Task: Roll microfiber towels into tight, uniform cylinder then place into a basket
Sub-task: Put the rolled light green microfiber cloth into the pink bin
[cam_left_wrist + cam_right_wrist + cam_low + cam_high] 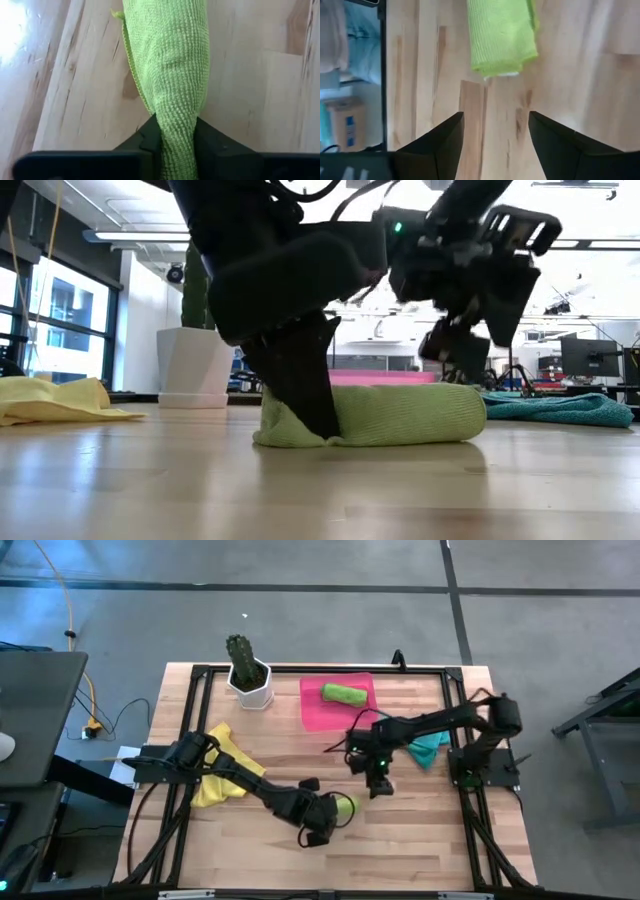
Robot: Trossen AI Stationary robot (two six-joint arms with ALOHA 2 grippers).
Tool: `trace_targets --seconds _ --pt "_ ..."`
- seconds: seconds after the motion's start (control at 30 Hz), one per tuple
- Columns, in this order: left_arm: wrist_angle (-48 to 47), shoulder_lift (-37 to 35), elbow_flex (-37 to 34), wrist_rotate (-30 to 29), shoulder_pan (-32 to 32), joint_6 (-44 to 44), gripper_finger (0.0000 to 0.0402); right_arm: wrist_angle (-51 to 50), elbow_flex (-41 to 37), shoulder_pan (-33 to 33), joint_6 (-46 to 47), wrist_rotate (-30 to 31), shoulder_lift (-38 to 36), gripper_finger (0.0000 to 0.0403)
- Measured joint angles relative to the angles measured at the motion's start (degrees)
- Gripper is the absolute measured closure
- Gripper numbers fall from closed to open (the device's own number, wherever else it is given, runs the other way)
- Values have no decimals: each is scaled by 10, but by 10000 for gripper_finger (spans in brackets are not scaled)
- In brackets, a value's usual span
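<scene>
From above, the wooden table [420, 830] spread wide, with bare wood along its near edge and near right corner. The pink basket [315, 712] sat at the far edge, already holding one rolled lime green towel [343, 693]. A white pot with a cactus [249, 678] stood just left of the basket. The yellow towel [222, 765] lay crumpled at the left under my left arm, and the teal towel [430, 748] lay at the right beneath my right arm.

The low view showed what the high one hid: the second lime green roll [400, 415] lay flat on the wood as a plump cylinder, with my left gripper [300, 395] clamped over its end. My left wrist view confirmed it, my fingers [145, 142] pinching the cloth tight on both sides.

My right gripper [379, 778] hung just above the table, a little far and right of the roll. In my right wrist view its fingers [442, 137] stood spread apart on nothing, the roll's other end [502, 35] lying just ahead with clear wood between.
</scene>
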Motion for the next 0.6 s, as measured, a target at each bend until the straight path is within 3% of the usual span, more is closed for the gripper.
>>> trace_targets --seconds 0.13,0.6 --pt "0 0 0 1 5 1 381 -31 0 3 17 35 -58 188" --pt "-2 -31 -6 6 51 42 381 -47 0 129 148 249 -232 188"
